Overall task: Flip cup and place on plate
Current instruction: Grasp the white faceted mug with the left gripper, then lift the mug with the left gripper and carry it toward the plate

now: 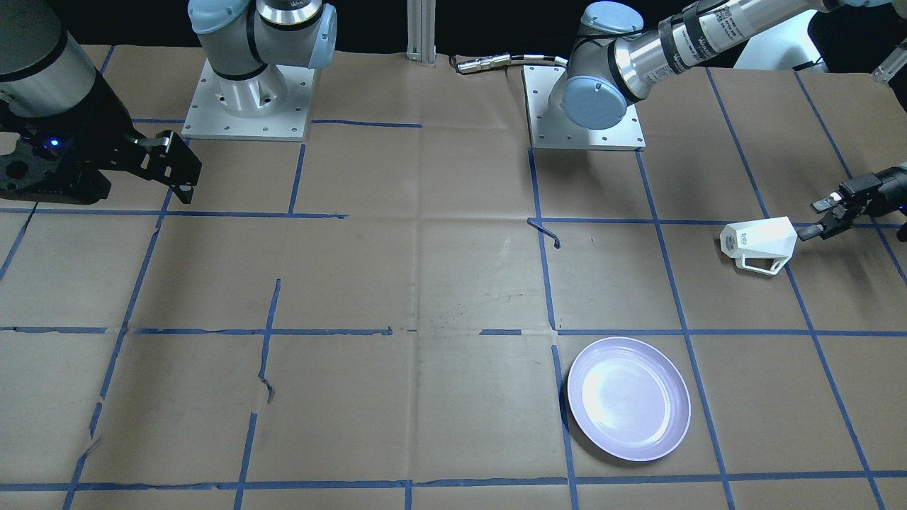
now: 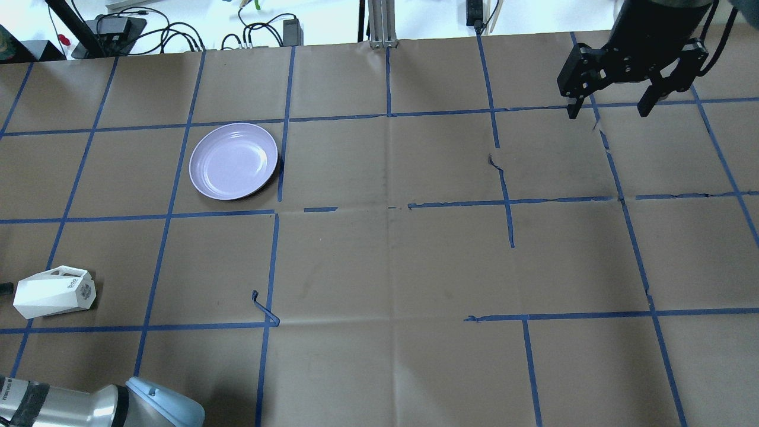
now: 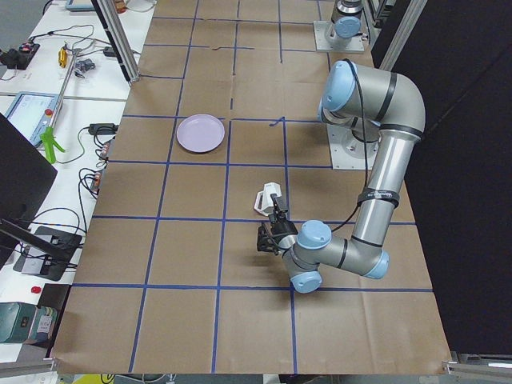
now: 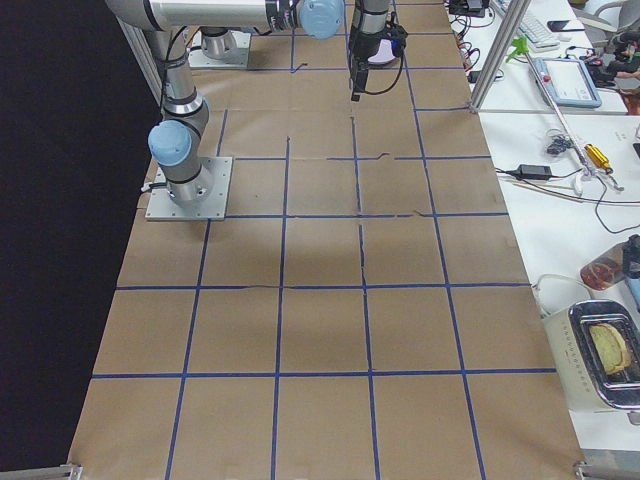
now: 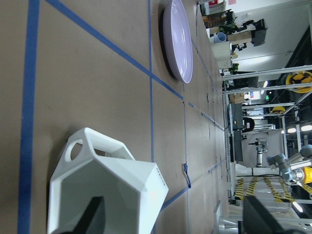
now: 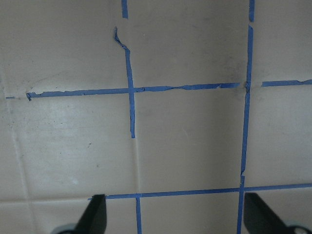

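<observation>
Cup (image 1: 758,241): lay on side, well apart from plate (image 1: 629,399)
Left gripper (image 1: 815,219): jaws spread by rim, empty
Right gripper (image 2: 608,111): jaws spread, idle
Risk: facets might slip mid-flip

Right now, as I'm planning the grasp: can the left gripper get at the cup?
Probably yes. The left gripper is open right beside the wide end of the cup, which lies on its side; nothing stands between them.

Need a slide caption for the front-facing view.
Open left gripper at the mouth of the cup lying on its side; plate bare, right gripper open, far off.
</observation>
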`<state>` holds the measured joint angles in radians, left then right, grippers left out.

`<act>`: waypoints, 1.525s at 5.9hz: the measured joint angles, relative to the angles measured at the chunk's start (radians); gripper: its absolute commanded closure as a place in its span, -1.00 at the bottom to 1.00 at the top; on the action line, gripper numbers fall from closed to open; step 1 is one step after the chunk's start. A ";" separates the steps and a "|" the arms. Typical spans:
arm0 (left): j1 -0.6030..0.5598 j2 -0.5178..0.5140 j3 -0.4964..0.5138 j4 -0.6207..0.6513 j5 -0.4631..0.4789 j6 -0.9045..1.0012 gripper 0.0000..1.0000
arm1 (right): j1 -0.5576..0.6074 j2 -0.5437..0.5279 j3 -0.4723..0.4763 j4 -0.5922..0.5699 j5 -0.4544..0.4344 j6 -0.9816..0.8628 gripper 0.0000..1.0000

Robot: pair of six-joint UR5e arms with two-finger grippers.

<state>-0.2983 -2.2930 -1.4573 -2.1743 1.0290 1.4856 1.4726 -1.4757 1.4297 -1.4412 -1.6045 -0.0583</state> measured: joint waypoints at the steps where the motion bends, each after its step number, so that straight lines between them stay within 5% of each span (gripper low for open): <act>1: 0.000 -0.043 0.000 -0.031 -0.006 0.015 -0.74 | 0.000 0.000 0.000 0.000 0.000 0.000 -1.00; 3: -0.005 -0.074 -0.002 -0.100 -0.014 0.022 0.90 | 0.000 0.000 0.000 -0.001 0.000 0.000 -1.00; 7: -0.008 -0.075 -0.001 -0.138 -0.022 0.068 1.00 | 0.000 0.000 0.000 -0.001 0.000 0.000 -1.00; 9: -0.014 0.026 0.031 -0.210 -0.052 0.005 1.00 | 0.000 0.000 0.000 0.000 0.000 0.000 -1.00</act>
<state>-0.3128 -2.2675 -1.4268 -2.3843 0.9770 1.4905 1.4726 -1.4756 1.4297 -1.4412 -1.6045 -0.0583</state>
